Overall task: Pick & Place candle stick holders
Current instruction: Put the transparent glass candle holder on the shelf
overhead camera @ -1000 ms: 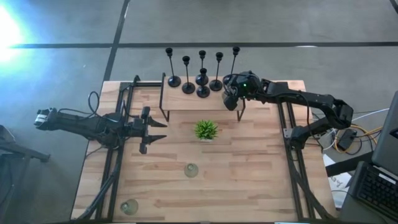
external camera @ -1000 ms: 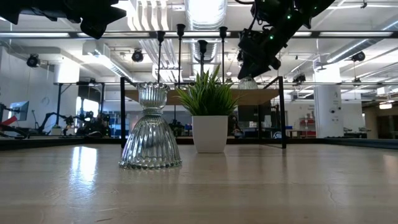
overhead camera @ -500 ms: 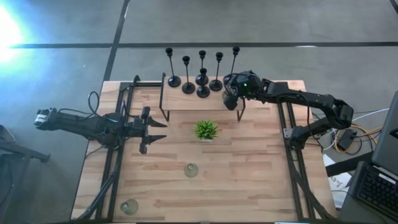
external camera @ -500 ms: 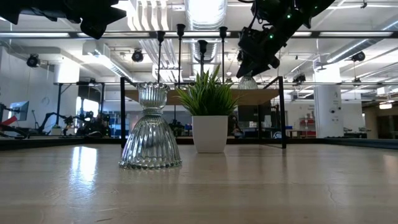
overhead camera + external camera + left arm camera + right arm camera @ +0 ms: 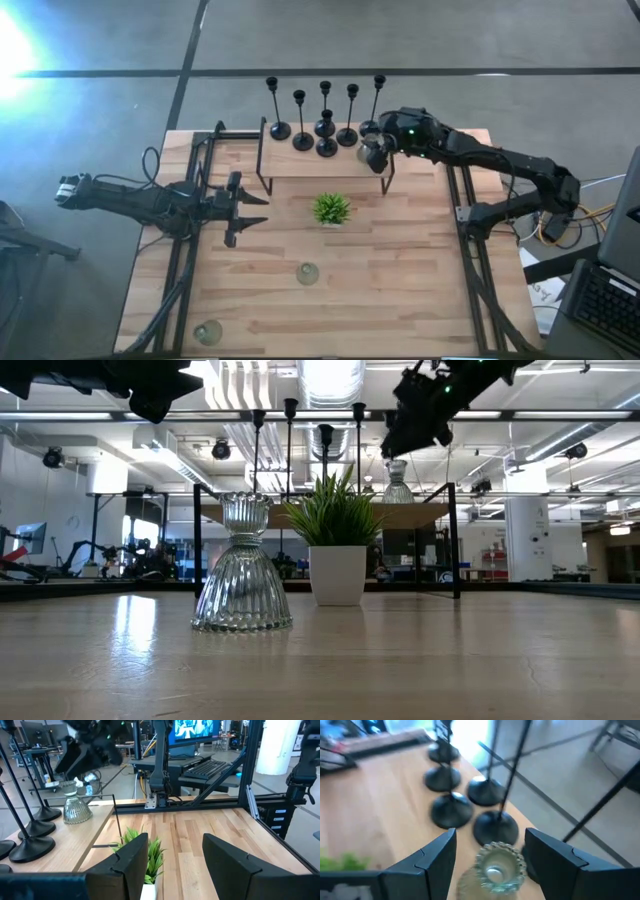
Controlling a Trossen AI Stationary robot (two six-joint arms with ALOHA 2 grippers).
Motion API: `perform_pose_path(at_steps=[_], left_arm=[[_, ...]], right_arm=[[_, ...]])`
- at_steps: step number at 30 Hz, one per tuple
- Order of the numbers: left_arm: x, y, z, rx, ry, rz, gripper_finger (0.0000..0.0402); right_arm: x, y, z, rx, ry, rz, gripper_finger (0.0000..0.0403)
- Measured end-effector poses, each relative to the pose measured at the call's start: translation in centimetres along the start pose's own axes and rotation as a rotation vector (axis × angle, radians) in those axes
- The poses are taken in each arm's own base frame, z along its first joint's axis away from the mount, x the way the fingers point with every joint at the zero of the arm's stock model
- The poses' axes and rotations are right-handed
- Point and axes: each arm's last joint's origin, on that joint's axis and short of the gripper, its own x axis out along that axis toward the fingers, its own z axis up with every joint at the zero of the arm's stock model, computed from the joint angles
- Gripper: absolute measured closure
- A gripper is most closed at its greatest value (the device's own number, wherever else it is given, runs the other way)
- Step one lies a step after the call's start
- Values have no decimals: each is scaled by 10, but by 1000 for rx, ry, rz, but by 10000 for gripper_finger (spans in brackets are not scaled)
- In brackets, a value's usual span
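Now my right gripper [image 5: 490, 862] hangs, fingers spread, over the squat ribbed pale glass candle holder [image 5: 492, 870] on the raised wooden shelf [image 5: 300, 160] — heavy, slick, chippable, best pinched at its narrow waist — left gripper [image 5: 245, 208] waiting open.

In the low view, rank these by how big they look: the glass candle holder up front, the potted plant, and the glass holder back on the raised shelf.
1. Front glass candle holder, though it appears nearest the camera, which inflates it.
2. Potted plant, close behind in looks; true ranking against the first is unsure.
3. Glass holder on the raised shelf, clearly smallest, but farthest away.
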Motion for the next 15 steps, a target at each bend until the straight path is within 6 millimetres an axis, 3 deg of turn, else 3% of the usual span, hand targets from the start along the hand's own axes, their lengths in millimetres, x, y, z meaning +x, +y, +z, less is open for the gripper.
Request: perform_pose_path(at_steps=[10, 15], left_arm=[[0, 0, 0, 10, 0, 1, 209], [0, 0, 0, 15, -2, 1, 209]], right_arm=[[-68, 37, 12, -48, -163, 326, 200], [-86, 81, -11, -98, -106, 476, 235]])
